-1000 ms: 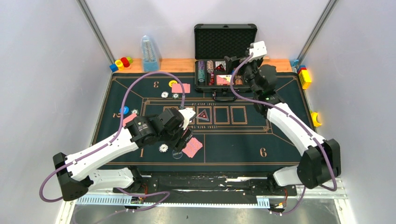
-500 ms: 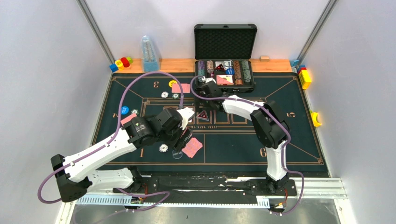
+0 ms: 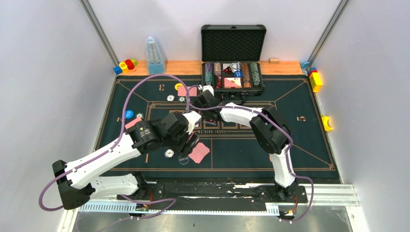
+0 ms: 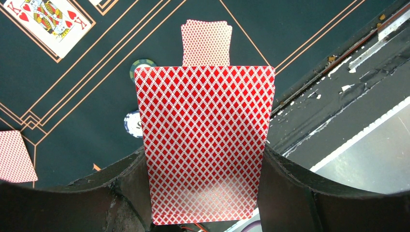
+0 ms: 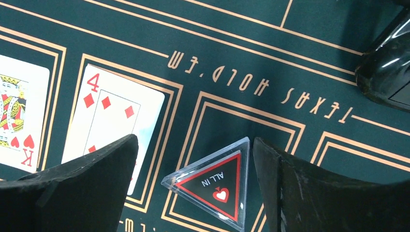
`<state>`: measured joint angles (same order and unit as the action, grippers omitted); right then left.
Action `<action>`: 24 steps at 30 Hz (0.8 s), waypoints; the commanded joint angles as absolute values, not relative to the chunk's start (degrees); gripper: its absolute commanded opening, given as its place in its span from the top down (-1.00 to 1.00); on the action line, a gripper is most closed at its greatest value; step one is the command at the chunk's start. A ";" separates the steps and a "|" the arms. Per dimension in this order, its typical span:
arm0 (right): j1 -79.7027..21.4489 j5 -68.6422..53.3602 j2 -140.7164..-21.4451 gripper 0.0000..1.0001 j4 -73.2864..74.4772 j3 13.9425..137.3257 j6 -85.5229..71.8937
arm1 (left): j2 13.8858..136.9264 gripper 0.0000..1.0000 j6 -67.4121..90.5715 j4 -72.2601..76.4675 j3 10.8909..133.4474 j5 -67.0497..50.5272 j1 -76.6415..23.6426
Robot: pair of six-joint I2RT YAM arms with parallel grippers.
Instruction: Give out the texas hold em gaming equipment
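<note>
My left gripper (image 4: 203,159) is shut on a deck of red-backed playing cards (image 4: 205,140), held upright above the green mat (image 3: 290,145). Below it lie a small red-backed card pile (image 4: 206,42), a green-and-white chip (image 4: 140,65) and a white disc (image 4: 130,124). My right gripper (image 5: 194,145) is open and low over the mat's centre boxes. A clear "ALL IN" triangle (image 5: 215,181) lies between its fingers, close to the right one. Beside it lie a face-up four of diamonds (image 5: 113,125) and a king (image 5: 17,121).
An open black case (image 3: 233,43) of chips stands at the back. Cards, chips and discs lie at seat 3 (image 3: 187,91) and the left seat (image 3: 134,123). A blue bottle-like object (image 3: 154,55) and toy blocks (image 3: 125,65) (image 3: 315,79) line the edges.
My right arm has swung from the case down and left across the mat to the centre boxes, over the triangle. The left arm with its deck has stayed put.
</note>
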<state>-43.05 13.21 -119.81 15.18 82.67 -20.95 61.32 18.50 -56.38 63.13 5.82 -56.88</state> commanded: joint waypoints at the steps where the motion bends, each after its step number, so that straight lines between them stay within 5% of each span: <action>1: -43.44 16.04 -119.36 -0.80 20.07 78.24 -23.15 | 59.77 1.00 17.76 -54.67 63.38 5.15 -56.72; 12: -44.95 18.43 -116.06 -0.63 20.78 73.71 -21.71 | 59.87 1.00 17.67 -54.60 63.42 5.18 -56.71; 24: -44.53 30.29 -111.84 -0.20 23.38 69.40 -24.70 | 59.86 1.00 17.72 -54.61 63.43 5.25 -56.75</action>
